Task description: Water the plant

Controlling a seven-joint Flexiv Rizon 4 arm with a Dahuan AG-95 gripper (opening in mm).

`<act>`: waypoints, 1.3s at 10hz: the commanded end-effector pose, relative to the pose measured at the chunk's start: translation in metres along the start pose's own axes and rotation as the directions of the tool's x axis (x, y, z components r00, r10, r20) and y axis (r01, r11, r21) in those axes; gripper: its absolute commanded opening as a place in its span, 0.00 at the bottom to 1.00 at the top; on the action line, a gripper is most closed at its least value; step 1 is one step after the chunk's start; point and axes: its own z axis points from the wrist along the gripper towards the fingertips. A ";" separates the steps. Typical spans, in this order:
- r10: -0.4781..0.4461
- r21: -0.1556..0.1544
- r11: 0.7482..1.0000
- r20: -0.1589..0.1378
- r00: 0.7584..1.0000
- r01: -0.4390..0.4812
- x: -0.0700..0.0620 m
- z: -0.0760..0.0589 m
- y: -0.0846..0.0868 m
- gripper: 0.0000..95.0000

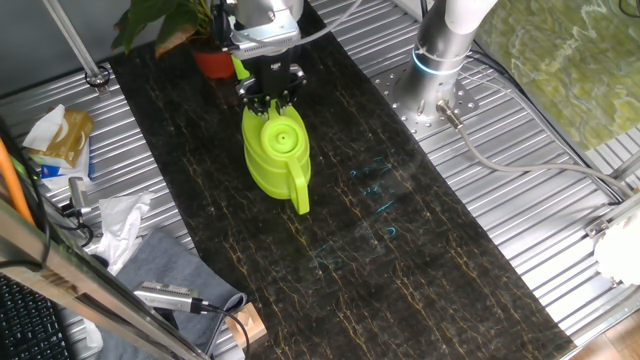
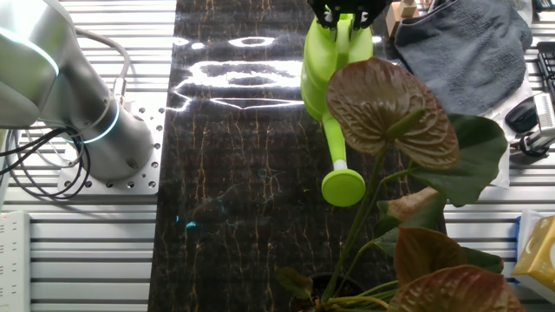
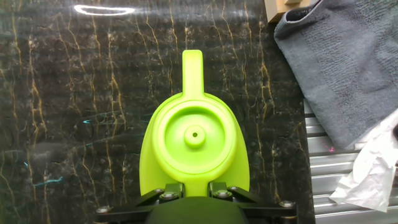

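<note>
The plant stands in its red-orange pot at the far end of the dark bench, and nothing shows that it has been watered: the watering can hangs upright from the pincer above the bench, just in front of the pot, its handle pointing away from the plant. In the other fixed view the can's spout and rose reach toward the plant, under one of its broad leaves.

The pincer hangs directly over the can, at the spout end of its top, so the plant lies just behind the pincer. The fingers are down at the can's top and closed on it; the hand view shows only their bases above the can's round lid. The can is already lifted; bringing it to the pot and tipping it appear still to be done.

Beside the can, away from the plant, lies a grey cloth.
</note>
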 end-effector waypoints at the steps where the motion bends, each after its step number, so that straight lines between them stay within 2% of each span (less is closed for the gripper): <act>1: -0.002 0.000 1.000 0.001 1.000 0.002 0.000 -0.001 0.000 0.00; 5: 0.013 -0.002 1.000 0.012 1.000 -0.013 0.000 -0.001 0.000 0.00; 8: 0.047 0.002 0.999 -0.001 0.999 -0.047 -0.005 0.001 0.000 0.00; 11: 0.003 0.018 1.000 -0.005 1.000 -0.002 -0.006 0.002 0.000 0.00; 13: -0.043 0.020 0.999 -0.005 0.999 0.044 -0.002 0.001 0.000 0.00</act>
